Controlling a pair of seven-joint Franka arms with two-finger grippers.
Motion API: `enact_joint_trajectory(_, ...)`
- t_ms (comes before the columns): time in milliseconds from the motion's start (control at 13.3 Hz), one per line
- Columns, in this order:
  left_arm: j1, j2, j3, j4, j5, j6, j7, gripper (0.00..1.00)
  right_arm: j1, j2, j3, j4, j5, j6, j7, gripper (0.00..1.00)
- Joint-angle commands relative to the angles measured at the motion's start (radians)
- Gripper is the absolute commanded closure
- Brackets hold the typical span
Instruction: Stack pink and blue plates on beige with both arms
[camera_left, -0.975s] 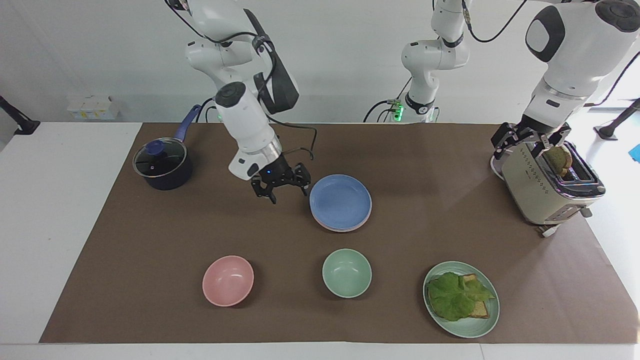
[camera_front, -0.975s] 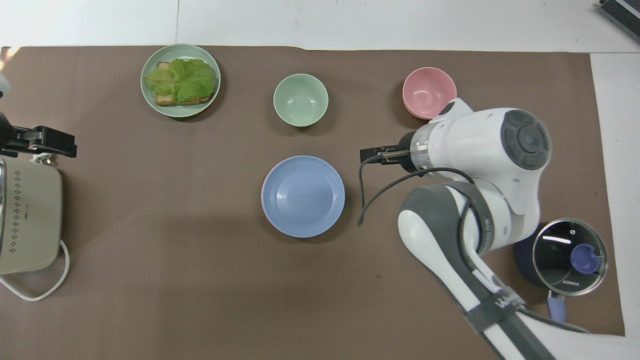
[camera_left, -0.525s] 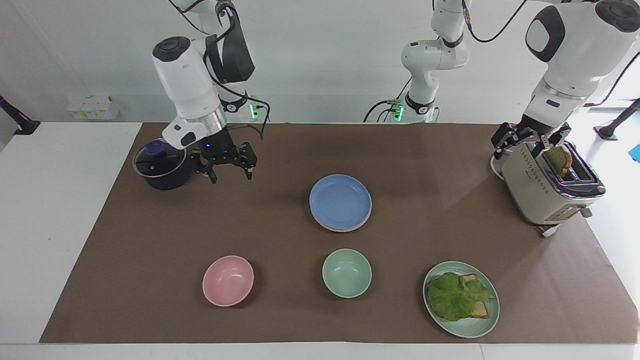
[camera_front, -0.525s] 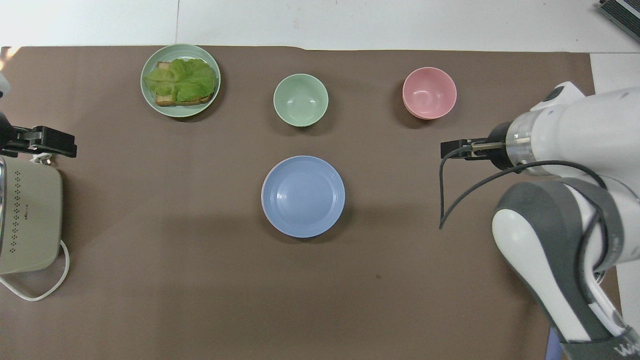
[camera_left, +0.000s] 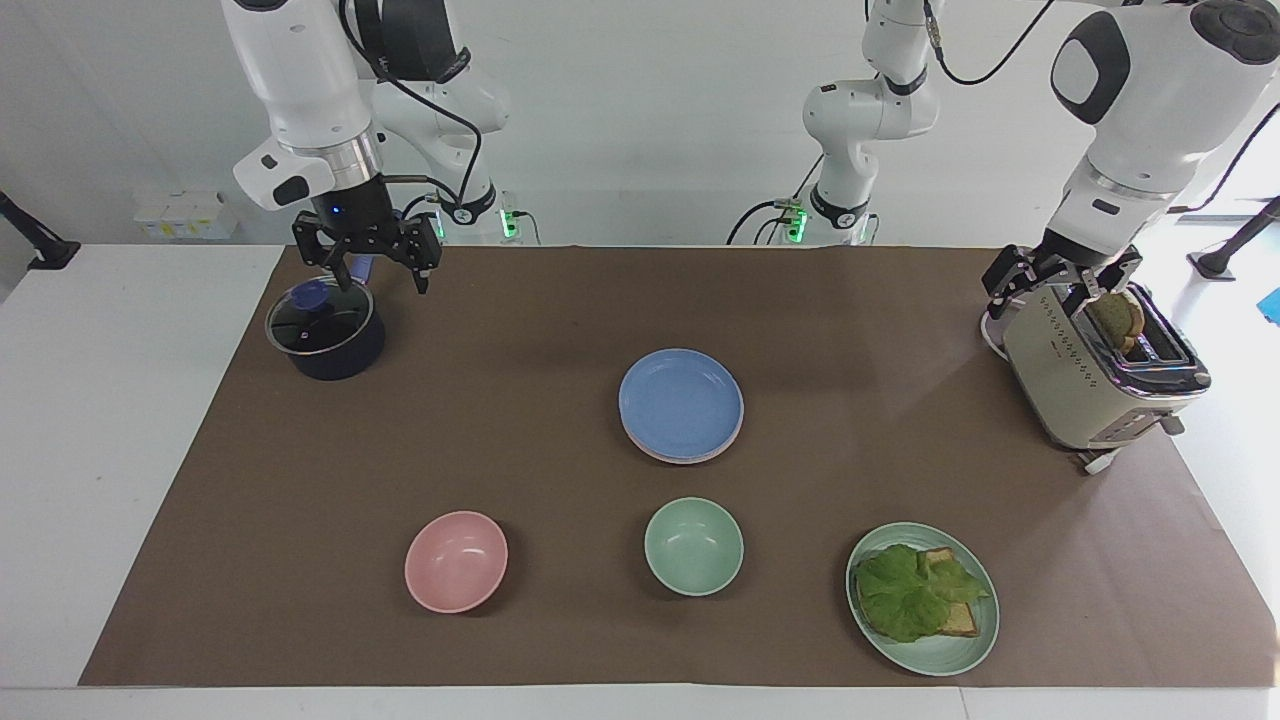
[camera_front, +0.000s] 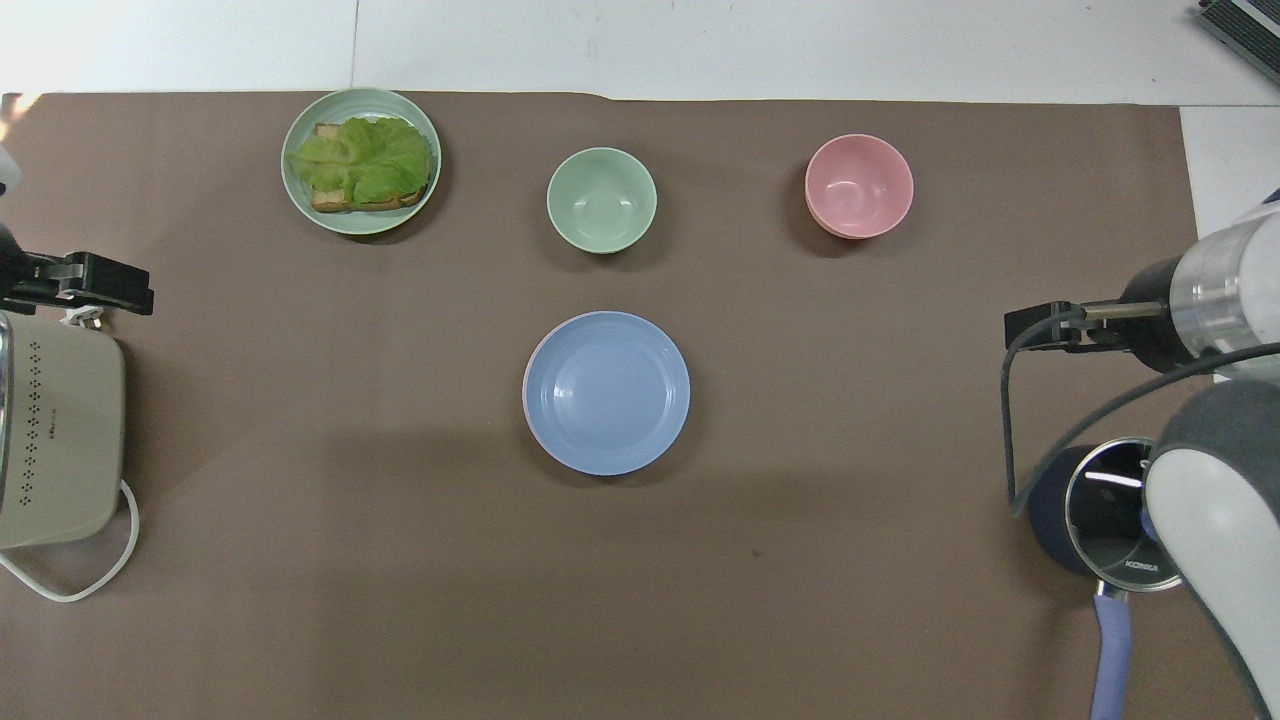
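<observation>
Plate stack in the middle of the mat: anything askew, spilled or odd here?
Nothing stands out. The blue plate sits squarely on the stack, a pink rim showing beneath it; nothing is spilled. Both grippers are empty, clear of it.

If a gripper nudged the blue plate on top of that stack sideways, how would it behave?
The blue plate looks stiff and glossy, so it should move as one piece. It sits nested on a pink plate, of which only an edge shows, so its low rim might drag that one along. Shallow and flat, it seems unlikely to tip or roll.

Toaster (camera_left: 1085, 380), pot (camera_left: 325, 335), two bowls (camera_left: 456, 561)
</observation>
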Motion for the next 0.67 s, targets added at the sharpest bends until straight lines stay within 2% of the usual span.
enact_joint_trajectory(0, 0.011, -0.005, -0.004, -0.004, 0.001, -0.008, 0.012, 0.0, -0.029, 0.038, 0.014, 0.082, -0.034, -0.063, 0.0, 0.0)
enact_joint_trajectory(375, 0.009, -0.005, -0.004, -0.004, 0.001, -0.008, 0.012, 0.0, -0.032, 0.091, 0.017, 0.171, -0.024, -0.146, -0.041, 0.0)
enact_joint_trajectory(600, 0.009, -0.005, -0.004, -0.004, 0.001, -0.008, 0.012, 0.0, -0.034, 0.094, 0.014, 0.171, -0.009, -0.149, -0.066, 0.0)
